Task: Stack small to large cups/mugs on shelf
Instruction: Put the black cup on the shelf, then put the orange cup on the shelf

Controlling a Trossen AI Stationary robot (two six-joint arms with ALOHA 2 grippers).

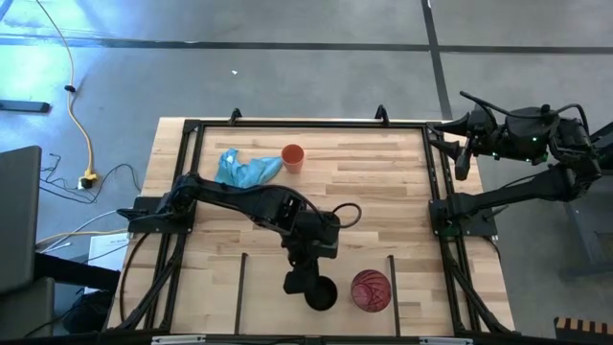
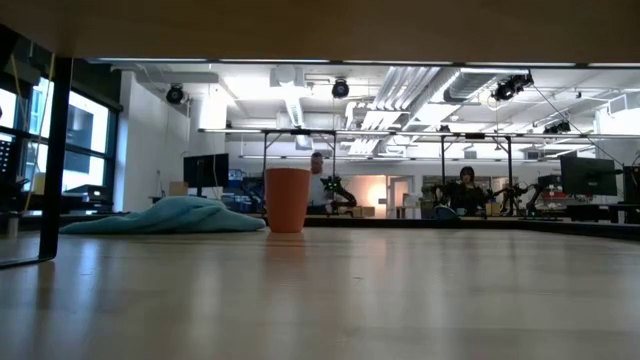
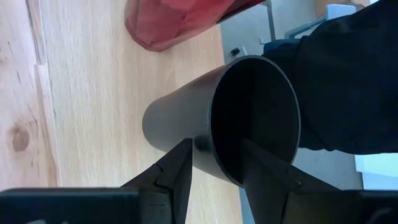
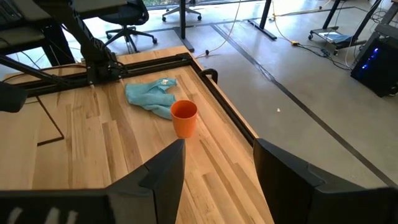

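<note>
The left claw (image 3: 214, 163) pinches the rim of the black cup (image 3: 186, 121), one finger inside and one outside, at the worktop's (image 1: 383, 192) near edge on the shelf (image 1: 259, 273), just beside the red-pink cup (image 1: 371, 290). The orange cup (image 1: 293, 157) stands far back, beside a light-blue cloth (image 1: 244, 169). The right claw (image 4: 214, 165) waits open off the worktop's right side. The black cup's placing seems underway; next comes releasing it, then fetching the orange.

Pale wood-plank table (image 1: 383, 192), soft crumpled blue cloth (image 1: 244, 170), smooth matt black cup (image 3: 186, 121), translucent glossy red cup (image 3: 168, 25).
</note>
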